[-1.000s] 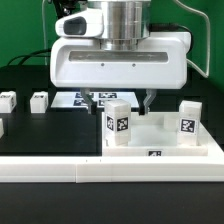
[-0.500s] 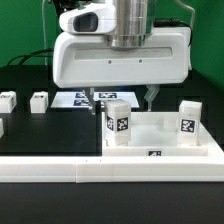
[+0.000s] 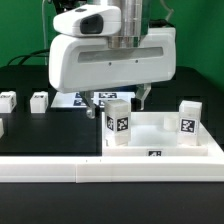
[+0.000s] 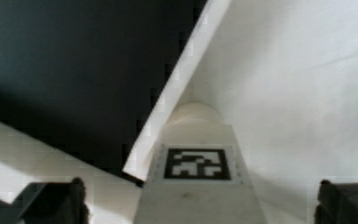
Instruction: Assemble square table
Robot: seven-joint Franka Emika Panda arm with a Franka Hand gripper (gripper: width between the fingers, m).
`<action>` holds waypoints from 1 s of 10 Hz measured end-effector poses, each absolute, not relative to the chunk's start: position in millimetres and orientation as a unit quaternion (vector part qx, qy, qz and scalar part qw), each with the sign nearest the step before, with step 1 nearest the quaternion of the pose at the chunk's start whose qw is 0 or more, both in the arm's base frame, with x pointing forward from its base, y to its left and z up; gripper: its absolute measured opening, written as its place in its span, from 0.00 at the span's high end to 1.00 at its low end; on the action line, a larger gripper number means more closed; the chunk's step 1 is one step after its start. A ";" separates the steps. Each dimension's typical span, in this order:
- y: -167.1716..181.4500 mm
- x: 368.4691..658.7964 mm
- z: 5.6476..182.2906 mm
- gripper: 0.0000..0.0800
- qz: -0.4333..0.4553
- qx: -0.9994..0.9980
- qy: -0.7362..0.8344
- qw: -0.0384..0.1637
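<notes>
The tool [image 3: 119, 99] hangs wide open, empty — its fingers [image 4: 55, 200] flank an upright leg [image 3: 118, 122], clear of it. The leg stands at a corner of the square top [image 3: 185, 150], on the exterior view's left.

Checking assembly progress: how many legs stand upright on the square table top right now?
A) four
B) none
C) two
C: on the square table top the left leg stands at the near corner on the exterior view's left and the right leg on its right, with the open pincer over the left leg.
</notes>
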State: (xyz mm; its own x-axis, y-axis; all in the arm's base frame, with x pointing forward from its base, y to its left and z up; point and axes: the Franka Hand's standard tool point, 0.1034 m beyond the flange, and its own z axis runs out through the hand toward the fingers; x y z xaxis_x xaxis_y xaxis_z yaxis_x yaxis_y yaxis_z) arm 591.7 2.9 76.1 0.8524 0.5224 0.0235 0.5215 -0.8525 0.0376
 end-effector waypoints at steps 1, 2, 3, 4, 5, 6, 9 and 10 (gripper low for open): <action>2.3 591.7 75.8 0.19 0.016 0.961 0.274 0.015; 2.3 591.6 75.6 0.35 0.016 0.962 0.273 0.015; 2.1 591.6 75.6 0.52 0.016 0.962 0.273 0.015; 2.1 591.6 75.5 0.52 0.016 0.965 0.263 0.015; 1.9 591.5 75.4 0.64 0.016 0.967 0.254 0.015; 1.8 591.5 75.3 0.64 0.016 0.967 0.254 0.015; 2.2 591.4 74.9 0.64 0.018 0.985 0.169 0.012; 1.4 590.8 74.5 0.64 0.019 0.995 0.099 0.005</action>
